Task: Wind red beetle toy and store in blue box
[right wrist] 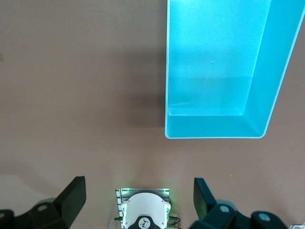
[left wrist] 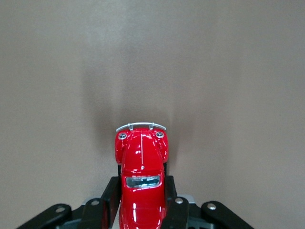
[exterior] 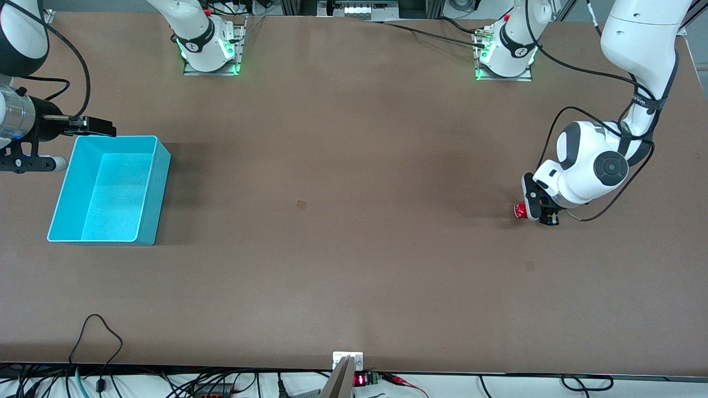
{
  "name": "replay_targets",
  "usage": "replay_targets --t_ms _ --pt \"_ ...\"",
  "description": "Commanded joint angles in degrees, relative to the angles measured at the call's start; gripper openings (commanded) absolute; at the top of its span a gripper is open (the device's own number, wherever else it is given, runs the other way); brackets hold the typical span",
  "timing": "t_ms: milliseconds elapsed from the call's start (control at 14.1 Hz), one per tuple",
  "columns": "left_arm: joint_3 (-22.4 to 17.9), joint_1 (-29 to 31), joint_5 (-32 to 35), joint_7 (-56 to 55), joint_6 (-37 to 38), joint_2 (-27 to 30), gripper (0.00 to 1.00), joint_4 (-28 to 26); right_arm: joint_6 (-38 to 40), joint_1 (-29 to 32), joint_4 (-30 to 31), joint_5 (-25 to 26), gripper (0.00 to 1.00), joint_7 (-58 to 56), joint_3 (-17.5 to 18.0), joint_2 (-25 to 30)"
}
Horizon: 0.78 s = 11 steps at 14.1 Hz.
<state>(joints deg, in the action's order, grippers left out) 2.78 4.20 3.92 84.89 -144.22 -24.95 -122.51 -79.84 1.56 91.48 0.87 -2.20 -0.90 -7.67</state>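
Left end effector (left wrist: 142, 210) clamps beetle (left wrist: 141, 164) on the table (exterior: 354, 221); drag backward, wheels pressed. Right end effector (right wrist: 138, 200) waits open beside box (exterior: 108, 190).

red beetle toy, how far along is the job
Done: the left gripper has its jaws shut on the red beetle toy, low at the left arm's end of the table. Winding can't be judged. Left: storing it; the blue box holds nothing, the open right gripper beside it.

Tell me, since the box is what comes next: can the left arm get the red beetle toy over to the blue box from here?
Probably not: the left gripper is shut on the red beetle toy, but the open-topped blue box is far across the table, at the right arm's end.
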Motion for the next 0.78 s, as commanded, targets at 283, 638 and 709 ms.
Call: replay_targets --t_ms 283,638,709 --pt "-0.1 0.0 0.9 2.0 -0.3 -0.7 0.02 0.6 0.1 0.3 -0.5 -0.1 1.0 -0.7 0.1 -0.2" --pt "-0.3 3.1 0.7 1.7 -0.3 -1.6 0.02 1.0 0.2 0.3 -0.5 -0.6 1.0 0.8 0.1 -0.2" --pt "-0.4 4.4 0.7 2.4 -0.2 -2.4 0.02 1.6 0.3 0.0 -0.5 -0.5 1.0 0.9 0.1 -0.2"
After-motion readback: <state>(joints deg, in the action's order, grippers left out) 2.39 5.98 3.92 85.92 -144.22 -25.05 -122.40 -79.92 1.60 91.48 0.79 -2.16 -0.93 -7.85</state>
